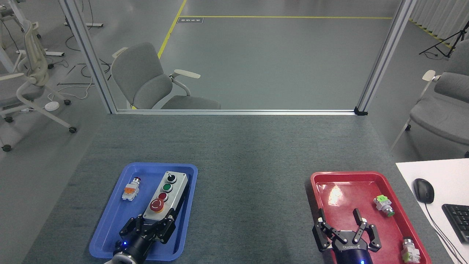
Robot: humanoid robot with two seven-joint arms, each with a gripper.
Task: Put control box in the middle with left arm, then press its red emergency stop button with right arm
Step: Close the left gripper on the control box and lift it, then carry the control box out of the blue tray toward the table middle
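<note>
The control box (165, 195), light grey with a black base, is over the blue tray (110, 227) at the table's near left, its long axis running away from me. My left gripper (155, 221) is shut on its near end, one finger on each long side. The red emergency stop button (157, 205) is the button nearest that gripper; behind it come a small red button, a green button and a black knob. The middle (253, 176) of the dark grey tabletop lies between the two trays. My right gripper (339, 216) stands open over the red tray (318, 183), holding nothing.
A small orange-and-white switch part (130, 190) lies in the blue tray left of the box. The red tray holds a green-capped part (383, 205) and another part (409, 250) near its right rim. A white desk with a mouse (423, 190) and keyboard (458, 220) adjoins the table's right side.
</note>
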